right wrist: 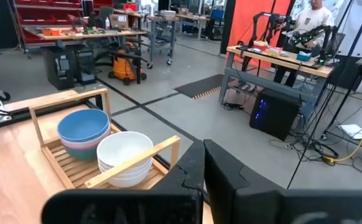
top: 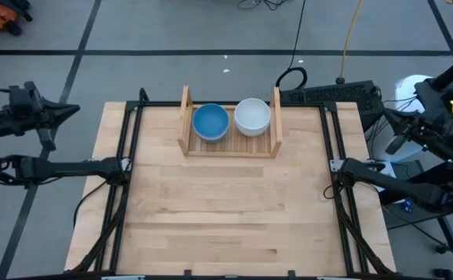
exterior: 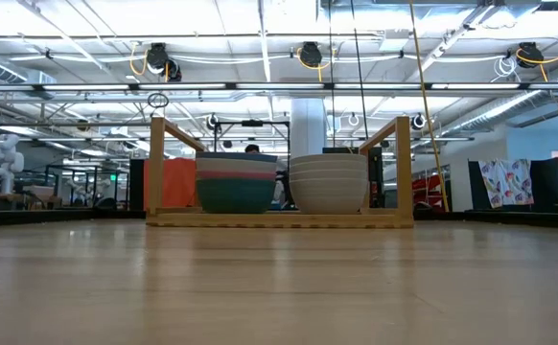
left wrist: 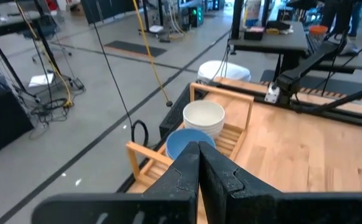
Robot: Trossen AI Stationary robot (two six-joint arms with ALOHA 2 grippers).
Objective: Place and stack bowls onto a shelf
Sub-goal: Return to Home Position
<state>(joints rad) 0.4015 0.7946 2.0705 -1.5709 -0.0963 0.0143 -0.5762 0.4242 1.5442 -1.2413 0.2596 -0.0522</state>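
On the shelf (top: 230,146) at the table's far edge stand two stacks of bowls. The left stack (top: 210,122) has a blue bowl on top; the low view shows pink and teal bowls (exterior: 236,184) under it. The right stack (top: 252,116) is all white bowls (exterior: 328,182). My left gripper (top: 72,110) hangs off the table's left side, shut and holding nothing, its fingers (left wrist: 187,171) pressed together. Off the right side, my right gripper (top: 396,142) is also shut and holds nothing, as its fingers (right wrist: 221,163) show. Both wrist views take in the shelf (left wrist: 145,155) (right wrist: 134,163) from afar.
Black frame rails (top: 129,163) run along both sides of the wooden tabletop (top: 226,210). Cables (top: 293,78) lie on the floor behind the shelf. A person (right wrist: 315,18) stands at a far desk in the right wrist view.
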